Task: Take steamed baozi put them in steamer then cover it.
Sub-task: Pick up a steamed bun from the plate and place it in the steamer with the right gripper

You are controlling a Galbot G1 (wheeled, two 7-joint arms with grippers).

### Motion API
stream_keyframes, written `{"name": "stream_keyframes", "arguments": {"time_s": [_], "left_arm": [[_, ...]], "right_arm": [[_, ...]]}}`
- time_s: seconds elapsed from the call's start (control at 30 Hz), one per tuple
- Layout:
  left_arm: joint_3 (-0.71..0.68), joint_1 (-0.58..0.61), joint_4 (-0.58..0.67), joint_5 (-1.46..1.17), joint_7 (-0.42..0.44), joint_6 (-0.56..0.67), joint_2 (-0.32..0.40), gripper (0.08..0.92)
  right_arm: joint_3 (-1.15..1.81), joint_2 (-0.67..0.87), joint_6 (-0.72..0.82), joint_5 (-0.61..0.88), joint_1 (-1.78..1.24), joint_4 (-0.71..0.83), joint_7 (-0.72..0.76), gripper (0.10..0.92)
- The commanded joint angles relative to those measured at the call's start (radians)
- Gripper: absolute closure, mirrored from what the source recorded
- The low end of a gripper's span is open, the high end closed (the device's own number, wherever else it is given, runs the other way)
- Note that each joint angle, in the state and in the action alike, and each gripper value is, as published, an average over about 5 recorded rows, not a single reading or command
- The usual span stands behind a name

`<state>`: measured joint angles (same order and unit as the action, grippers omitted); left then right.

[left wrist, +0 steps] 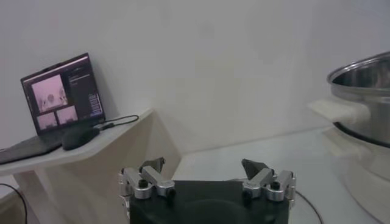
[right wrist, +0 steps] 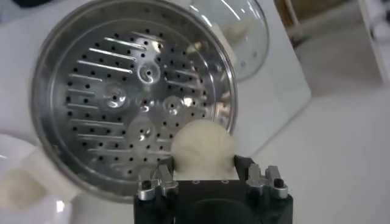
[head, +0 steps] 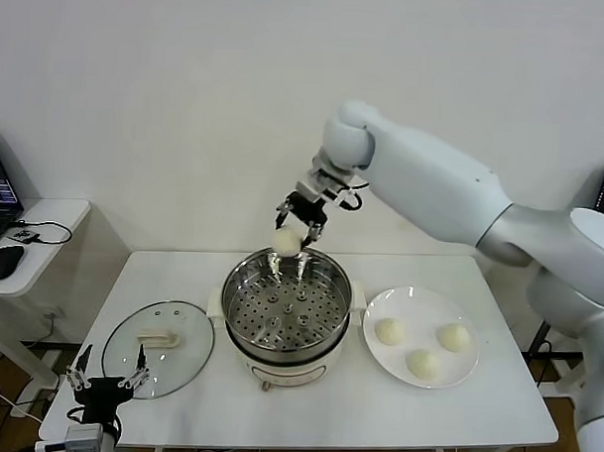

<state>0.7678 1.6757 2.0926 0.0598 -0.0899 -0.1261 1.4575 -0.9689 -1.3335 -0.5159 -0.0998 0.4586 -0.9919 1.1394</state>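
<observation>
My right gripper (head: 292, 231) is shut on a cream-white baozi (head: 287, 241) and holds it above the far rim of the steamer (head: 287, 310). In the right wrist view the baozi (right wrist: 203, 148) sits between the fingers over the perforated tray (right wrist: 131, 100), which holds nothing. Three more baozi (head: 390, 331) (head: 454, 336) (head: 422, 363) lie on a white plate (head: 424, 295) to the right of the steamer. The glass cover (head: 159, 345) with its cream handle lies flat on the table left of the steamer. My left gripper (head: 105, 374) is open and idle at the table's front left corner.
A side table (head: 29, 231) with a laptop and a mouse (head: 1, 261) stands to the left; it also shows in the left wrist view (left wrist: 73, 146). The steamer's side (left wrist: 365, 109) is to the right of my left gripper. A wall is close behind the table.
</observation>
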Motion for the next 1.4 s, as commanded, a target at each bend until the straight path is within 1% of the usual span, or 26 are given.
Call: {"name": "stream_keyframes", "arguments": {"time_s": [0.03,0.4,0.73,1.17,1.4], "left_arm": [[0.001,0.002,-0.003,0.002,0.0,0.001,0.0,0.177],[-0.006,-0.005,-0.024,0.007,0.001,0.001,0.006,0.177],[-0.011,-0.005,-0.03,0.007,0.002,0.001,0.011,0.177],[-0.01,0.002,-0.032,0.007,-0.001,0.002,0.014,0.177],[-0.011,-0.001,-0.037,0.007,0.0,0.001,0.014,0.177]], "right_arm": [[-0.053,-0.08,-0.297,-0.193,-0.041,0.133,-0.179,0.404],[-0.067,-0.089,-0.313,-0.284,-0.071,0.153,-0.184,0.399],[-0.083,-0.089,-0.312,-0.263,-0.085,0.153,-0.138,0.398],[-0.035,-0.095,-0.312,-0.353,-0.121,0.187,-0.157,0.397],[-0.035,-0.102,-0.308,-0.336,-0.133,0.201,-0.166,0.389]]}}
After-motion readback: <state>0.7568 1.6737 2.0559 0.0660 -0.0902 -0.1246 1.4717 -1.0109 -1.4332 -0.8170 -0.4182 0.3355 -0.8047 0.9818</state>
